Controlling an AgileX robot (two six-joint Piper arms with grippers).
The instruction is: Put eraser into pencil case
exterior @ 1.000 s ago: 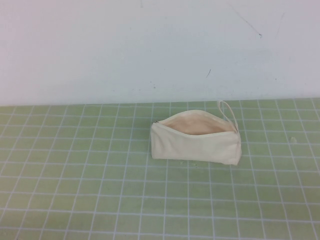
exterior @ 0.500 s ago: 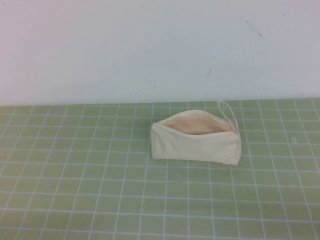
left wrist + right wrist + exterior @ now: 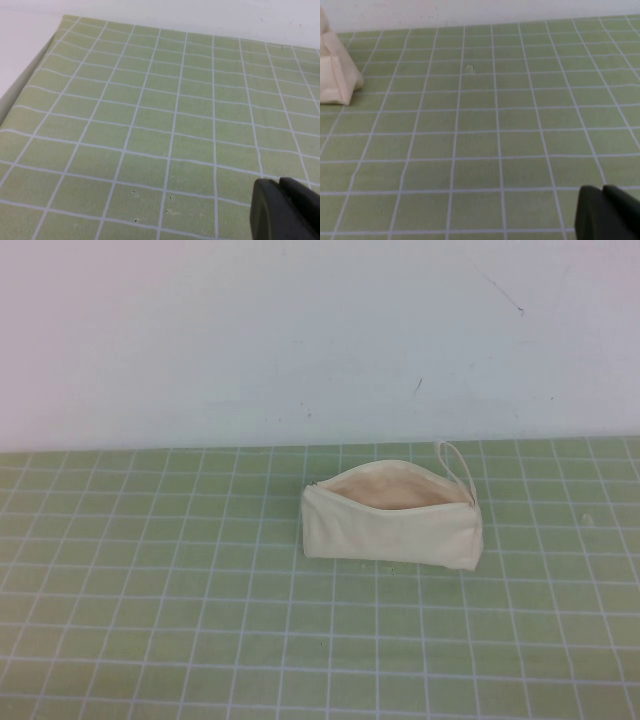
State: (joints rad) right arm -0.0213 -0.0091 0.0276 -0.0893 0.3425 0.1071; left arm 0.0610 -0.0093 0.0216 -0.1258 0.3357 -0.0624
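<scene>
We count one pencil case [image 3: 392, 522] on the green gridded table [image 3: 150, 620], lying lengthwise near the white back wall [image 3: 300, 330], its zip mouth gaping upward so the paler lining [image 3: 395, 488] shows, and a thin loop strap [image 3: 455, 462] sticking out at its right end; one corner of it also shows in the right wrist view [image 3: 335, 75]. We see no eraser on the table; a tiny pale speck [image 3: 587, 519] lies on the mat well to the right of the case, too small for us to name, so we cannot tell whether the eraser already sits inside the pouch. We judge the case soft and light, likely to sag or slide if pushed, so the rim of the opening or the strap would be the places to take hold; the eraser, if it is a small firm block, would want a pinch across its short sides. Of the grippers we see only a dark corner of each: the left gripper [image 3: 287, 210] above bare mat, the right gripper [image 3: 607, 212] above the mat right of the case, neither in the high view. Both pairs of fingers are closed.
</scene>
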